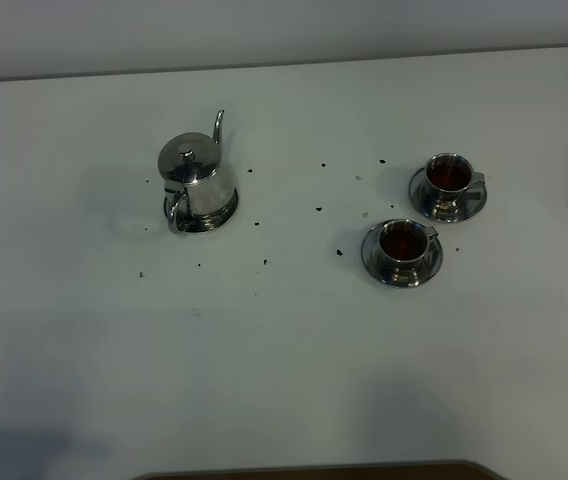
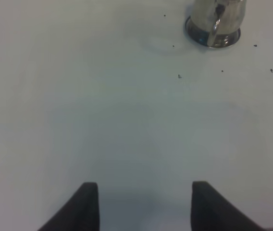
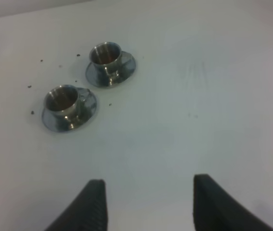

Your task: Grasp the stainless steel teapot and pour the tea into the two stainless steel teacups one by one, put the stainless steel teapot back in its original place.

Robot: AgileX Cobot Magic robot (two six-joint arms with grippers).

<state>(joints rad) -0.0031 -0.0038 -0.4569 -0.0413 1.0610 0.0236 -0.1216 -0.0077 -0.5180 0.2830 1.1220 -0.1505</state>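
Exterior high view: the stainless steel teapot (image 1: 197,185) stands upright on its coaster (image 1: 226,212) at ten o'clock on the white table (image 1: 284,350), while the two stainless steel teacups (image 1: 402,245) sit on their saucers at two o'clock, both showing dark tea. My left tool (image 2: 145,204) hangs with its jaws apart and empty, well short of the pot; my right tool (image 3: 148,204) is likewise spread wide, holding nothing, well short of the cups. Dark specks dot the table. From here I judge the work done. The risk is a stray reach: either tool could clip the pot's loop handle or nudge a full cup, spilling tea.
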